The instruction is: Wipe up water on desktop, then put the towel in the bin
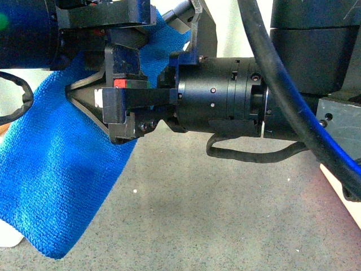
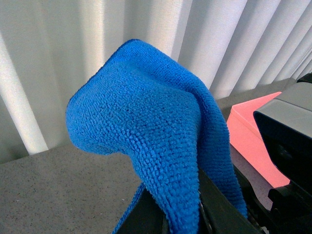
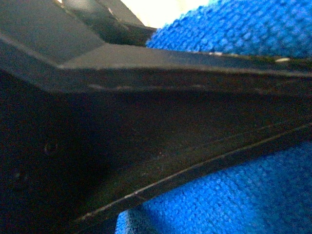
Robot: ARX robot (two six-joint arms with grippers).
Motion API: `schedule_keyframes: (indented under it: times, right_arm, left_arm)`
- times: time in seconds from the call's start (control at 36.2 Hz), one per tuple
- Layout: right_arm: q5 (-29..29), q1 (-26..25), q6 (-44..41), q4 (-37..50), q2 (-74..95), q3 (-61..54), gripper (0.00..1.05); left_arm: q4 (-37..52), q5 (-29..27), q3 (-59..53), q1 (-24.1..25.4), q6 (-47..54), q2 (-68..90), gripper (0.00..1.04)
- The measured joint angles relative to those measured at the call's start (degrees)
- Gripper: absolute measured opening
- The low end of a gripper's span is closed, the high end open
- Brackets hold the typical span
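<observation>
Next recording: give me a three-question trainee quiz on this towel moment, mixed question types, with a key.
1. True or false: the towel lies spread flat on the desktop.
2. Which colour is the bin? A white, B salmon-pink, C green.
3. Name the one camera view that shows the bin.

Key: 1 false, the towel hangs lifted; 2 B; 3 the left wrist view.

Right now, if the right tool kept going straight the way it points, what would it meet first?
The towel. The right tool points straight into it and is probably touching it, though depth is unclear.
</observation>
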Motion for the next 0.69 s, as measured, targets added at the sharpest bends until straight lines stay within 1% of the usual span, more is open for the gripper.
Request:
schedule_keyframes:
  times: [0.03,0.08,0.11,0.17,0.22,0.25,0.3,0.39,0.53,0.58,0.64,0.66,0.69]
  right_arm:
    - [0.2,0.0,0.1,0.2,0.1,0.0,0.59]
    - [0.9,0.0,0.9,0.9,0.2,0.0,0.5]
    - [0.9,0.0,1.0,1.2,0.3,0.0,0.47]
    - [1.8,0.0,1.7,1.6,0.3,-0.1,0.36]
    - [2.2,-0.1,1.9,1.6,0.3,-0.1,0.29]
    - [2.2,-0.3,2.3,1.7,0.3,-0.1,0.24]
    - [2.2,-0.5,2.6,1.8,0.3,-0.2,0.16]
    - [2.2,-0.9,2.5,1.6,0.3,-0.3,0.08]
    - [2.3,-1.6,2.5,0.7,0.2,-0.6,0.06]
    - [2.4,-1.7,2.3,0.5,0.1,-0.8,0.06]
    - [2.4,-1.8,2.3,0.1,0.0,-1.0,0.06]
    - [2.4,-1.9,2.3,0.0,-0.1,-1.1,0.06]
    - [2.5,-1.9,2.2,0.0,-0.2,-1.1,0.06]
  left_arm:
    - [0.0,0.0,0.0,0.0,0.0,0.0,0.05]
    - [0.0,-0.1,0.0,0.0,0.0,0.0,0.06]
    - [0.0,-0.3,0.0,0.0,0.0,0.0,0.12]
    - [0.0,-0.1,0.0,0.2,0.0,0.0,0.21]
    - [0.0,-0.2,0.0,0.2,0.0,0.0,0.29]
    - [0.0,-0.1,0.0,0.2,0.0,0.0,0.33]
    - [0.0,0.1,0.0,0.2,0.0,-0.1,0.43]
    - [0.0,0.1,0.0,0.2,0.0,-0.1,0.56]
    - [0.0,0.1,0.0,0.2,0.0,-0.1,0.81]
    - [0.0,0.1,0.0,0.2,0.0,-0.1,0.88]
    - [0.0,-0.3,0.0,0.2,0.2,-0.1,0.98]
    - [0.0,-0.3,0.0,0.2,0.2,-0.1,1.0]
    - [0.0,-0.3,0.0,0.2,0.2,-0.1,0.99]
